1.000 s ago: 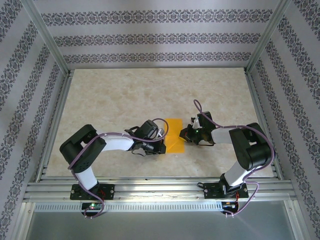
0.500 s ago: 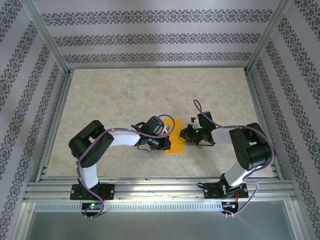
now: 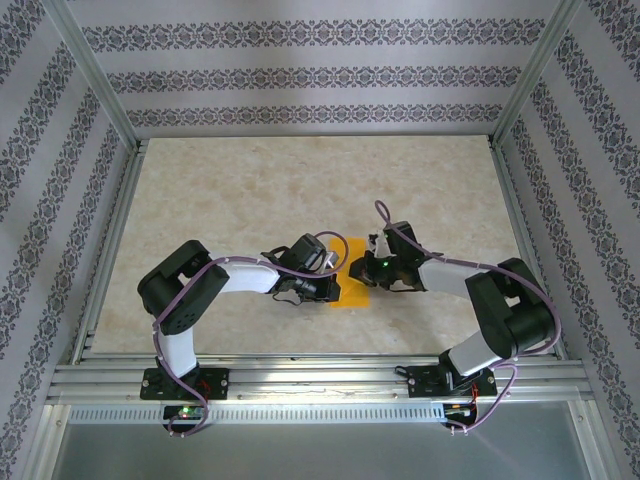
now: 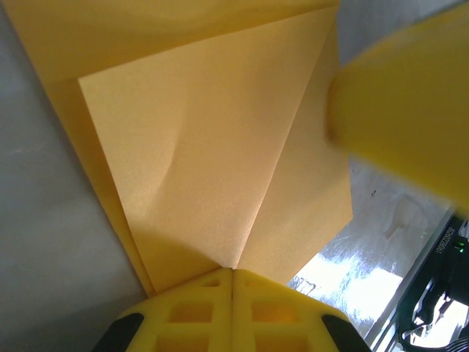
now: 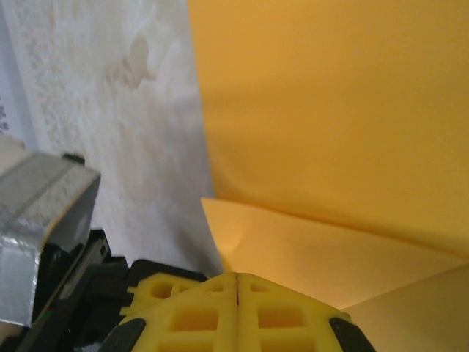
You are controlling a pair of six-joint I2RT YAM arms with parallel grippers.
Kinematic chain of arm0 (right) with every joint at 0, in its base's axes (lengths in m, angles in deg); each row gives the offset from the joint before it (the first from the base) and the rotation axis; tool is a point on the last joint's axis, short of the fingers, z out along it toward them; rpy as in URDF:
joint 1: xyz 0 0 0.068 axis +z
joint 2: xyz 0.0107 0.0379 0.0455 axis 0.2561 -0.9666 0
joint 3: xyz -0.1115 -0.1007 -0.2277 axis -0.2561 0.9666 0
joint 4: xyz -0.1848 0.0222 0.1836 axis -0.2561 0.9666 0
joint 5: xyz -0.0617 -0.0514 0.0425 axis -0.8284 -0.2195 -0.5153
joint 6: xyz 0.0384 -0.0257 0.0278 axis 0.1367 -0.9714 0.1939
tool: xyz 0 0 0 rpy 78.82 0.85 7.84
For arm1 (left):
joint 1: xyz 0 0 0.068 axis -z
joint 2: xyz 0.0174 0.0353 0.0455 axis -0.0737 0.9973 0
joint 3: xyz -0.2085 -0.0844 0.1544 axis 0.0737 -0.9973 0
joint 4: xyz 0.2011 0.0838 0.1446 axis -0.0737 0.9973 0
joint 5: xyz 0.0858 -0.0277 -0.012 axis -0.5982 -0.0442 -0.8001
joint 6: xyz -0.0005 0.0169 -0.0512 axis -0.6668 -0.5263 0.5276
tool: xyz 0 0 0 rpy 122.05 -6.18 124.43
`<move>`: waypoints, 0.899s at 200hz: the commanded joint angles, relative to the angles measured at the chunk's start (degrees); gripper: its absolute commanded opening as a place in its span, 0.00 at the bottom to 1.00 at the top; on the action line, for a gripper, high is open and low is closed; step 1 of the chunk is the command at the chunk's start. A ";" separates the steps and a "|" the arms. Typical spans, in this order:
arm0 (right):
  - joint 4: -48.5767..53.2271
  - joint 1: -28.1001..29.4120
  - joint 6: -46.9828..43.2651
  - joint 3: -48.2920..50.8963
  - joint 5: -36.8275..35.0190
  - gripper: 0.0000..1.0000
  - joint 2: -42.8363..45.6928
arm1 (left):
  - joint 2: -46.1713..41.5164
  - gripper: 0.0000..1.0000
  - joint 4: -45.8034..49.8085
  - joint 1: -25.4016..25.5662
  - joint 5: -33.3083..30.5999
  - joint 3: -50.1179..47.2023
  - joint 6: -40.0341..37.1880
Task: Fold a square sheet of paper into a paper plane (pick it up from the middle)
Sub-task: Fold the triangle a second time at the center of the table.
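Right tool (image 3: 360,271) moved left over folded sheet (image 3: 351,299), left tool (image 3: 331,288) alongside, both closed, only the left down at the paper.

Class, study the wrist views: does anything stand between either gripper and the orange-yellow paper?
Nothing visible does. The left gripper, shut, has its tips right against the paper where its folds meet. The right gripper, also shut, reaches a folded flap's edge.
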 commanded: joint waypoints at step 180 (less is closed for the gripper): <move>-0.21 4.00 -0.41 1.06 0.78 0.03 -5.62 | -0.10 0.00 3.86 -0.48 -2.72 -2.11 -0.49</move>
